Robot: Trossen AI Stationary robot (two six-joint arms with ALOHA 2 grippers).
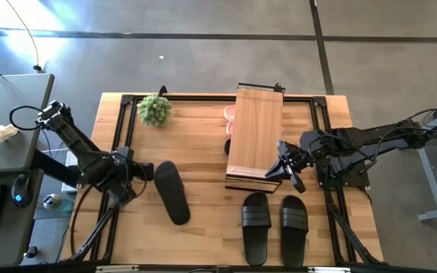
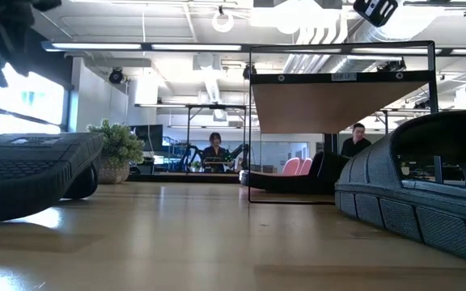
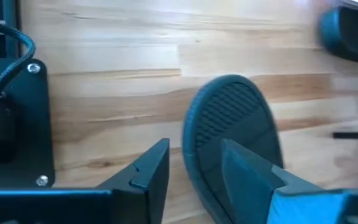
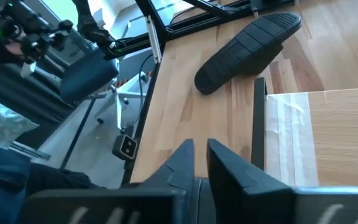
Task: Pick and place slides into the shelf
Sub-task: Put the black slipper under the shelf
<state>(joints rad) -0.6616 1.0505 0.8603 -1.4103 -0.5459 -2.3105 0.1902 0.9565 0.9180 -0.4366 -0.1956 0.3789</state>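
The shelf [image 1: 254, 136], a light-wood plank on a black wire frame, stands mid-table; its plank also shows in the low view [image 2: 338, 105]. Pink slides [image 1: 230, 114] peek out at its far left side. One black slide [image 1: 171, 191] lies sole up on the left [image 4: 250, 43]. Two more black slides [image 1: 256, 226] [image 1: 294, 224] lie side by side near the table's near edge. My left gripper [image 3: 196, 146] is open at the sole-up slide's far end [image 3: 232, 118]. My right gripper [image 4: 201, 148] is shut beside the shelf's near right corner [image 4: 260, 124]. My left gripper comes steeply down from the table's left at the sole-up slide's far end [image 3: 229, 106]. One finger [image 3: 247, 168] stands over the sole and the other [image 3: 151, 168] beside it over bare table. Neither finger touches the slide.
A small potted plant [image 1: 155, 110] stands at the table's far left corner. Black frame rails [image 1: 120, 129] run along the table's edges. Bare wood lies between the sole-up slide and the shelf. People sit in the room beyond the table [image 2: 214, 149].
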